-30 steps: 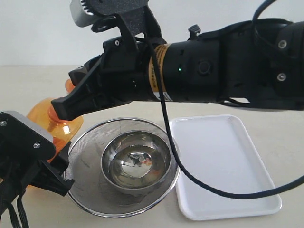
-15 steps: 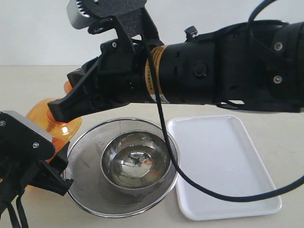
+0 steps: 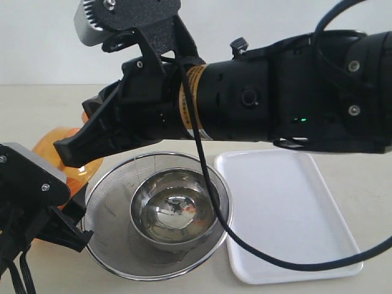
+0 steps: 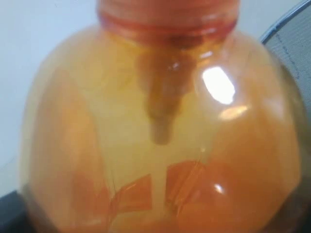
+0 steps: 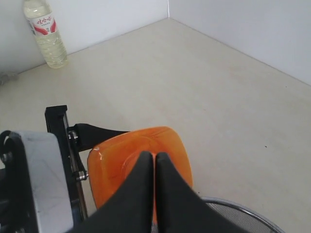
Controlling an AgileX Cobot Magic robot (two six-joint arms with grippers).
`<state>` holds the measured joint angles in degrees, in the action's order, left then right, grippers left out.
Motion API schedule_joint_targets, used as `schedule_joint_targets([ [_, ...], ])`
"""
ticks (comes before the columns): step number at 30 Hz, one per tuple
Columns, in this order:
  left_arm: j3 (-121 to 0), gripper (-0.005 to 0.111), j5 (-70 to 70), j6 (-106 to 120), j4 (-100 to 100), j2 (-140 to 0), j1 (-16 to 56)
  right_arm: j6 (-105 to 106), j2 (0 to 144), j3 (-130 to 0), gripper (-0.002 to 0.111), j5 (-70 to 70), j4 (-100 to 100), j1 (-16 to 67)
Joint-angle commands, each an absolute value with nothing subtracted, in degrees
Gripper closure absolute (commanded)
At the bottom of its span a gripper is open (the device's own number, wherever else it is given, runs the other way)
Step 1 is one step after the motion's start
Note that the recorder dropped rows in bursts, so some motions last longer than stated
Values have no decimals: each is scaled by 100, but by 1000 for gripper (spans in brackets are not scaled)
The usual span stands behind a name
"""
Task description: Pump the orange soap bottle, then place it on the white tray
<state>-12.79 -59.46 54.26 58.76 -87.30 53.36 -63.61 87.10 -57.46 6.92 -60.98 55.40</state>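
The orange soap bottle [image 3: 58,144] leans at the left of the exterior view, mostly hidden behind both arms, and its translucent body [image 4: 160,145] fills the left wrist view. My left gripper [image 3: 43,211] is closed around its lower part, the fingers partly in view. My right gripper [image 3: 63,153] reaches across from the right, shut, its tips [image 5: 154,156] resting over the bottle's orange top [image 5: 124,162]. The pump head is hidden under them. The white tray [image 3: 288,208] lies flat at the right with nothing on it.
A round steel mesh strainer [image 3: 110,211] holding a shiny steel bowl [image 3: 174,211] stands between the bottle and the tray, its rim [image 5: 243,213] close to the bottle. A clear water bottle [image 5: 46,31] stands by the far wall.
My right gripper has moved left and down over the bottle, staying shut. The bottle has stayed in place beneath it. The left gripper has kept its place.
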Motion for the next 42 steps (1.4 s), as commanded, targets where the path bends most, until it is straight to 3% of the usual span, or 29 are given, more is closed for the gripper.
schedule_joint_targets([
  [1, -1339, 102, -6275, 5353, 5404, -8706, 5385, -6384, 8876, -5585, 108, 580, -6204, 5596],
  [42, -1339, 102, -6260, 5353, 5327, -8706, 5385, -6225, 9311, -5562, 108, 753, -6217, 5585],
])
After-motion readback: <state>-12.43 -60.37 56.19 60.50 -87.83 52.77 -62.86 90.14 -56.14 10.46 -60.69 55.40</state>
